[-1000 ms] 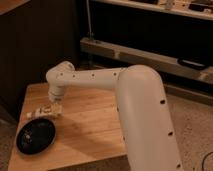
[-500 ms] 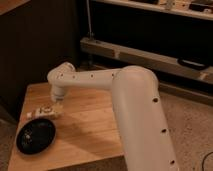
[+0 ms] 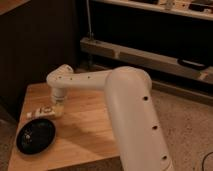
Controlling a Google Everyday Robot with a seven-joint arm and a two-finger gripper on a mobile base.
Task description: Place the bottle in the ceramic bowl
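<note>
A small white bottle (image 3: 42, 112) with dark markings lies on its side on the wooden table (image 3: 85, 125), near the left edge. Just below it sits the ceramic bowl (image 3: 35, 135), shallow, round and glossy black, with nothing in it. My white arm reaches left across the table and bends down at the wrist. The gripper (image 3: 58, 109) points down at the bottle's right end, open and close to the tabletop. Whether it touches the bottle I cannot tell.
My bulky white upper arm (image 3: 132, 115) covers the table's right part. Dark shelving (image 3: 150, 55) with a metal rail runs behind the table. Speckled floor (image 3: 190, 125) lies to the right. Bare wood shows between the bowl and the arm.
</note>
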